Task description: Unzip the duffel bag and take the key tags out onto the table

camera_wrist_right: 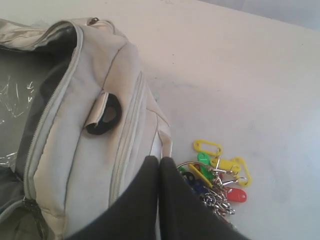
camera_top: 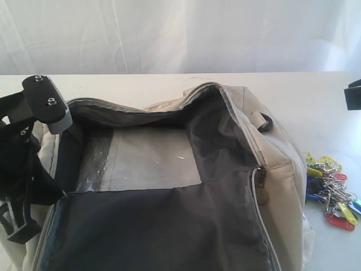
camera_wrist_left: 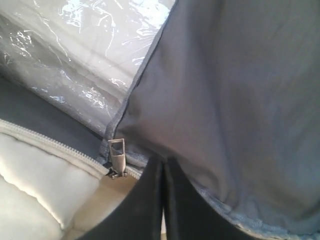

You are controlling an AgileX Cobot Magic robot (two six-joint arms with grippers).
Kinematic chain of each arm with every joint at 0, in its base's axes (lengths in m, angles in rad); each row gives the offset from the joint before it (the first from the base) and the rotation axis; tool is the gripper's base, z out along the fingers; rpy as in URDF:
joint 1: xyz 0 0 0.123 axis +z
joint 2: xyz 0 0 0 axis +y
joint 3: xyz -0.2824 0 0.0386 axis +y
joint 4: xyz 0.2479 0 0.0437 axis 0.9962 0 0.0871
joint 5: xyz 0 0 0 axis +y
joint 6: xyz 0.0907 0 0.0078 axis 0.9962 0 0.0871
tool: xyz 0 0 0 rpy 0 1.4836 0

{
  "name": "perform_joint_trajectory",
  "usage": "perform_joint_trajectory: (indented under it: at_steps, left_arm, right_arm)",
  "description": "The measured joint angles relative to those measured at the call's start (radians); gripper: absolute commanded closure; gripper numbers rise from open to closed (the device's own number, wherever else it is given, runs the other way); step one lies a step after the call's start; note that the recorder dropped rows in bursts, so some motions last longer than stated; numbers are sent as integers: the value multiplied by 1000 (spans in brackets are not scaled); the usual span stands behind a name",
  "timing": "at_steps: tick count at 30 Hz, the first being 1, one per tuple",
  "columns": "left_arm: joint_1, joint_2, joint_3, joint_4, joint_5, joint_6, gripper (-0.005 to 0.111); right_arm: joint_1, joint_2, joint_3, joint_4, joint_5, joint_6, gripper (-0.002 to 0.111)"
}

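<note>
our left gripper [camera_wrist_left: 163, 162] shut, zipper pull [camera_wrist_left: 116, 157] beside its tips, duffel bag [camera_wrist_left: 225, 100] lining crowding them, our right gripper [camera_wrist_right: 159, 161] closed empty, key tags [camera_wrist_right: 220, 175] half hidden behind its fingers

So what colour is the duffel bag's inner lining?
Dark grey. The lining of the duffel bag shows best in the exterior view.

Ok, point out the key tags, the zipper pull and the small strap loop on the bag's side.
key tags [camera_top: 331, 191]: exterior view, middle of the bunch, on the metal rings.
zipper pull [camera_wrist_left: 116, 156]: left wrist view, middle of the metal tab.
strap loop [camera_wrist_right: 97, 111]: right wrist view, black loop at the pale tab.
</note>
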Motion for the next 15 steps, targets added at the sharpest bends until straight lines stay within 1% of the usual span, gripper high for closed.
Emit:
perform_joint_trajectory:
  at_steps: [15]
  left_arm:
    - [0, 0, 2, -4, -39, 0, 107]
  right_arm:
    - [0, -14, 0, 0, 0, 0, 108]
